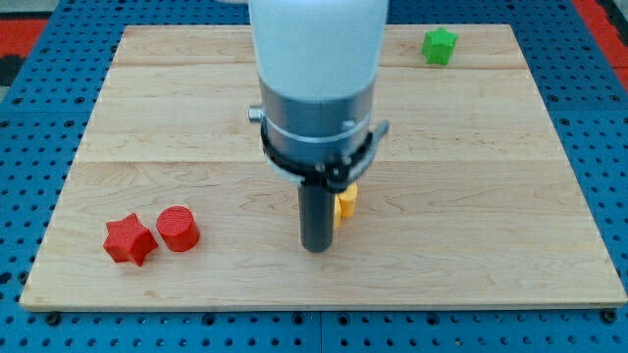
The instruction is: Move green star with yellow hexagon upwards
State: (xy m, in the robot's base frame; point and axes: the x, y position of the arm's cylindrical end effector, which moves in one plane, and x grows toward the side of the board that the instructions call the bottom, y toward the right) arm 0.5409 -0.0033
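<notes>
A green star-shaped block (440, 45) lies near the board's top edge, right of centre. A yellow block (345, 203), mostly hidden behind my rod, sits near the board's centre; its shape cannot be made out. My tip (315, 246) rests on the board just left of and slightly below the yellow block, touching or nearly touching it. The arm's white and grey body covers the upper middle of the view.
A red star block (130, 239) and a red cylinder (179, 228) lie side by side at the lower left of the wooden board (510, 196). A blue perforated surface surrounds the board.
</notes>
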